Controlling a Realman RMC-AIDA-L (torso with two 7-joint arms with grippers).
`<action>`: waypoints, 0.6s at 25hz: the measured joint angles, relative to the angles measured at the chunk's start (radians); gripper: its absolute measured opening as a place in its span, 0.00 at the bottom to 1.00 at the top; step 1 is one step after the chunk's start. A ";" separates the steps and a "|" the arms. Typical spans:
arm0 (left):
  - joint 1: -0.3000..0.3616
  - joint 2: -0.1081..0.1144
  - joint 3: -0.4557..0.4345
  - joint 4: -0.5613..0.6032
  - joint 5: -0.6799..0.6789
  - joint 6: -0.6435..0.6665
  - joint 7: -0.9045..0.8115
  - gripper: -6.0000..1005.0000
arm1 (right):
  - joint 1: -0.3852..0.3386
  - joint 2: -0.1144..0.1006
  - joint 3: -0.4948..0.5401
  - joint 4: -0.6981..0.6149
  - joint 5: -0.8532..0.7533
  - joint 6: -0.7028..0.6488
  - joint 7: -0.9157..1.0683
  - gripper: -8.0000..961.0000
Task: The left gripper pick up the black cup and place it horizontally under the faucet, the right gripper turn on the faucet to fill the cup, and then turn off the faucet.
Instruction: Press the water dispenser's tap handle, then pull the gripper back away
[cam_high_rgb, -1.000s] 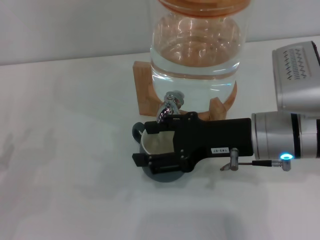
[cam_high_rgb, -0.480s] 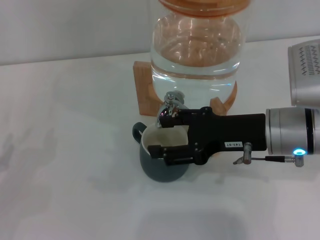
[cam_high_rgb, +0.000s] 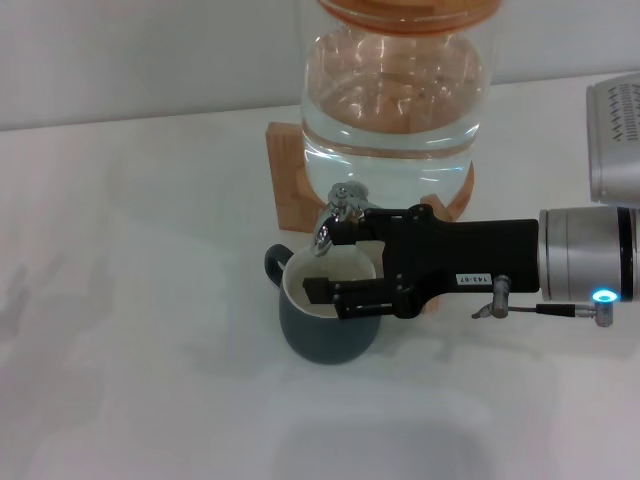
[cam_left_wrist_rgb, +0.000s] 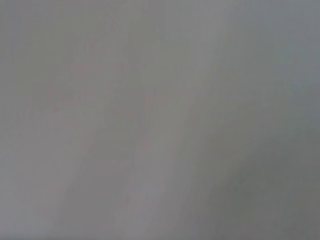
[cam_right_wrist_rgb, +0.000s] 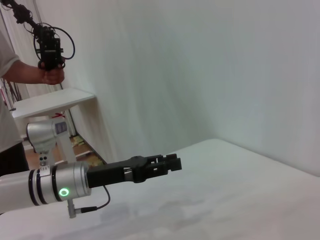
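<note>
Cup is set under the faucet; right gripper is at the tap lever, filling stage not clearly begun or finished.

Black cup (cam_high_rgb: 328, 320) stands upright on the white table (cam_high_rgb: 130, 300), just below the faucet (cam_high_rgb: 338, 212) of the glass water jar (cam_high_rgb: 392, 110), handle toward the robot's left; placing looks done. Right gripper (cam_high_rgb: 325, 262) reaches in from the right over the cup mouth, far finger touching or just beside the lever, near finger over the rim, jaws apart. No stream visible and the cup's water level is hidden, so whether the tap is on can't be told. Left gripper not seen in the head view; its wrist view is blank grey. Jar sits on a wooden stand (cam_high_rgb: 290, 180). The near finger covers part of the cup mouth.
</note>
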 joint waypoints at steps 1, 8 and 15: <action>0.000 0.000 0.000 0.000 0.000 -0.002 0.000 0.49 | 0.002 0.000 0.001 0.002 0.001 -0.002 0.000 0.82; 0.000 0.000 0.000 0.000 0.000 -0.005 0.000 0.49 | 0.007 0.000 0.005 0.010 0.006 -0.002 -0.006 0.81; 0.000 0.001 0.000 0.000 -0.005 -0.005 0.000 0.48 | 0.003 0.000 0.035 0.002 0.009 0.119 -0.011 0.81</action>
